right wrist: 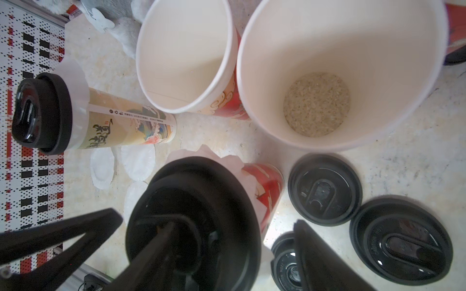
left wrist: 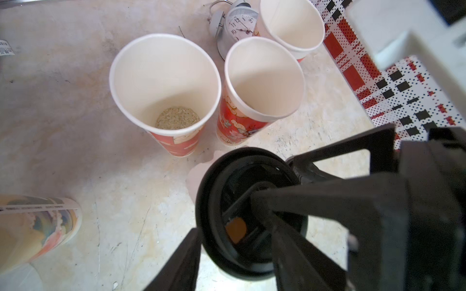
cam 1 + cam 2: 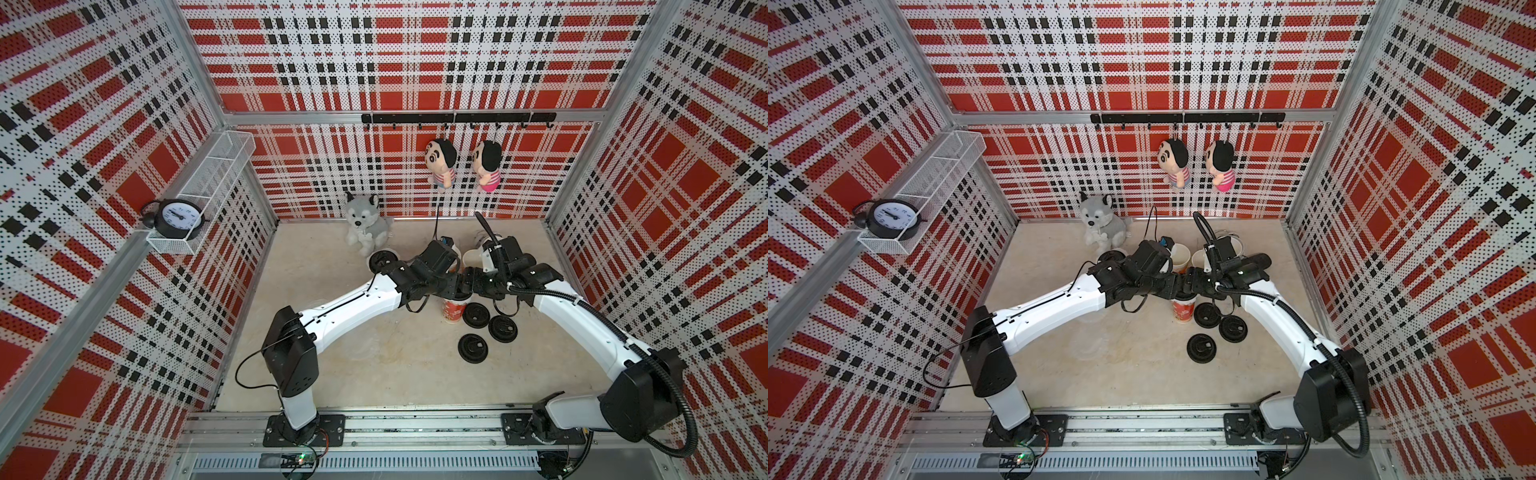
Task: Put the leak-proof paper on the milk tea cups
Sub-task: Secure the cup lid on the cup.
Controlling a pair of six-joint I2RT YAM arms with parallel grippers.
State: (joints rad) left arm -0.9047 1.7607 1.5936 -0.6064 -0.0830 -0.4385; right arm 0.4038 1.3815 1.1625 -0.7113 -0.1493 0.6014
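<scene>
Both claws meet over the red cup point(image 3: 454, 311), mid-table.
Left claw point(image 2: 242, 196) straddles the black lid point(image 2: 216, 201); clamped or not, cannot tell. Leak-proof paper point(image 1: 234, 163) frills out under that lid, on the cup's mouth. Right claw point(image 1: 208, 220) released, fingers apart either side. Loose lids point(image 3: 476, 315) lie just right of the cup.

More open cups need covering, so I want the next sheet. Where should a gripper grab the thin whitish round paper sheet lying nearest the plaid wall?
Probably pinch the crinkly rim of the thin whitish round paper sheet, coming down from above on the edge away from its neighbouring sheet. It lies flat on the pale table, so only the ruffled edge offers purchase.
</scene>
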